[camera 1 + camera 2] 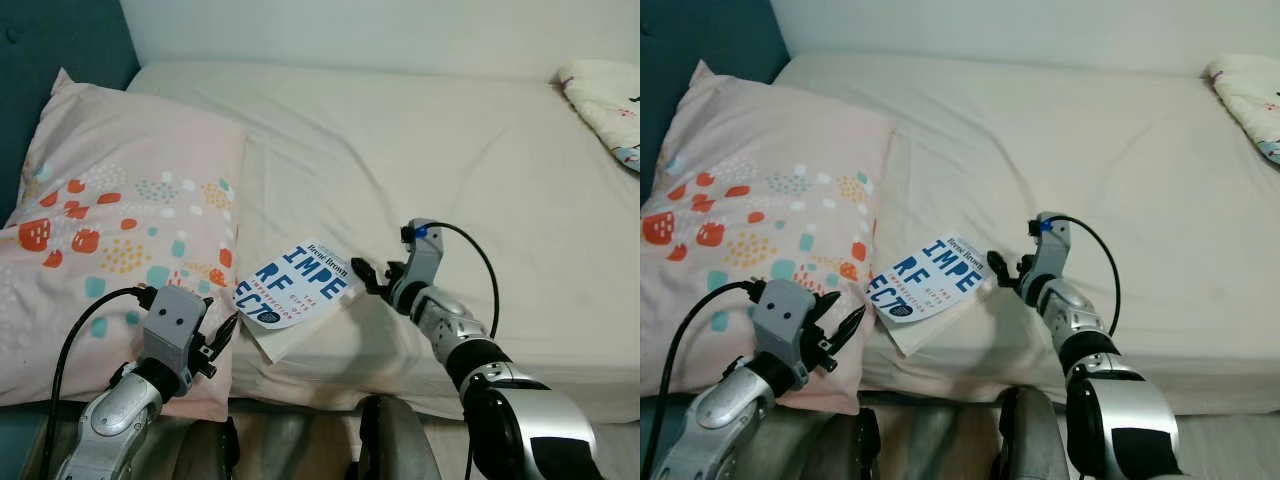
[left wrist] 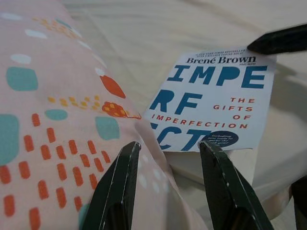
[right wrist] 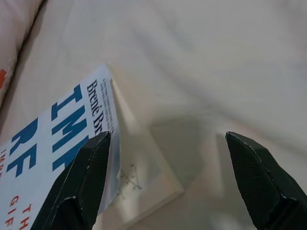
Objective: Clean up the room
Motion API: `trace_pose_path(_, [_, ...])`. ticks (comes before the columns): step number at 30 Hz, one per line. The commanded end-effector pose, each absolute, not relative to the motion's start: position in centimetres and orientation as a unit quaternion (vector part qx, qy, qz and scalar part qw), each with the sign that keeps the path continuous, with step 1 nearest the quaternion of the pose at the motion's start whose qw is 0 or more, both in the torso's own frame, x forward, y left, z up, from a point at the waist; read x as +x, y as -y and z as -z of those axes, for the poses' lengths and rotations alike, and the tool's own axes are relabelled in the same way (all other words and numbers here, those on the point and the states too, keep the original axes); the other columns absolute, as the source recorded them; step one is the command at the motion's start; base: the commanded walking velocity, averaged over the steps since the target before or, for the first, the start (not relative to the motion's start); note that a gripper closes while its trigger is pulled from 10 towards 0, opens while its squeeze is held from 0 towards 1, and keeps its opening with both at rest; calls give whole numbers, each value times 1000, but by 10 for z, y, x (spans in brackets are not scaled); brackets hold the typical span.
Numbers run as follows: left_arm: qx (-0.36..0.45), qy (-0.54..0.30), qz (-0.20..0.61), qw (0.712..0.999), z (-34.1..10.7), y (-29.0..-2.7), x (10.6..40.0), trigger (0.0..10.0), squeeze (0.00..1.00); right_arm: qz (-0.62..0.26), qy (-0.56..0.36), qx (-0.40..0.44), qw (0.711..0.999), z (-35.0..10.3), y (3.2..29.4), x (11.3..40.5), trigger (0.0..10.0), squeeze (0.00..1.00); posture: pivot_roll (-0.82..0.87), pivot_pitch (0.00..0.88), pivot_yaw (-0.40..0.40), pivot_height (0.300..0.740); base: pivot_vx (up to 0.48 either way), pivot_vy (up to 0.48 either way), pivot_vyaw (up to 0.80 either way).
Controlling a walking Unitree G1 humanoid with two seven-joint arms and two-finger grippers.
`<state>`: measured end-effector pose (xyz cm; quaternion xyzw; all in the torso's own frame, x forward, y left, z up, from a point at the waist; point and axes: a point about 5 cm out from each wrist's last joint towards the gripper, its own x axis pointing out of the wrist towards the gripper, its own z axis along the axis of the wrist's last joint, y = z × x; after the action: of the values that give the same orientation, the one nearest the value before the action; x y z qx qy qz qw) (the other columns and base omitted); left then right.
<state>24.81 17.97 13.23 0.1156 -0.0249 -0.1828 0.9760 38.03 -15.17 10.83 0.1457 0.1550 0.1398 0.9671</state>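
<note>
A white paperback book (image 1: 295, 288) with blue letters lies flat on the cream bed (image 1: 420, 150), near its front edge and beside the pink patterned pillow (image 1: 120, 220). My right gripper (image 1: 362, 272) is open at the book's right corner, one finger (image 3: 81, 182) over the cover's edge, the other finger (image 3: 261, 177) out over the sheet. My left gripper (image 1: 222, 335) is open just left of the book, low over the pillow's corner, its fingers (image 2: 117, 187) pointing at the book (image 2: 211, 100).
A folded white quilt (image 1: 605, 100) with small prints lies at the bed's far right corner. A teal headboard (image 1: 60, 50) rises behind the pillow. A white wall runs along the far side of the bed. The floor shows below the bed's front edge.
</note>
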Motion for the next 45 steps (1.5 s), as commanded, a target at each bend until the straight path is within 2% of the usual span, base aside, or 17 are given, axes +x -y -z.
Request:
trace_pose_path(1, [121,7,201,972,-129,-180,240,10000,0,-146,-189,167,957,-97,149,375,10000,0,212,299,-84,566,0,0,0])
trace_pose_path(9, [127,-3,225,966,-127,-174,232,10000,0,-158,-238,175,942,-86,141,369,10000,0,224,307,-80,566,0,0,0])
trace_pose_path(17, [131,-7,220,967,-130,-176,230,10000,0,-150,-244,231,930,-84,139,367,10000,0,240,317,-78,566,0,0,0])
trace_pose_path(18, [136,-7,214,967,-131,-178,229,10000,0,-146,-234,252,928,-85,140,368,2118,0,246,321,-70,566,0,0,0])
trace_pose_path(19, [136,-7,214,967,-131,-178,229,10000,0,-146,-234,252,928,-85,140,368,2118,0,246,321,-70,566,0,0,0])
trace_pose_path(20, [139,-7,211,968,-131,-180,229,10000,0,-145,-227,265,926,-86,140,369,0,0,244,320,-69,566,0,0,0])
trace_pose_path(30, [149,-6,206,967,-132,-179,232,10000,0,-141,-218,269,928,-86,147,368,0,0,238,316,-64,566,0,0,0])
trace_pose_path(41, [156,-5,208,965,-131,-176,238,10000,0,-98,-217,256,937,-78,162,364,0,0,214,297,-58,566,0,0,0])
trace_pose_path(45, [159,-4,222,962,-128,-170,243,10000,0,-97,-224,222,944,-72,166,360,0,0,187,282,-49,566,0,0,0])
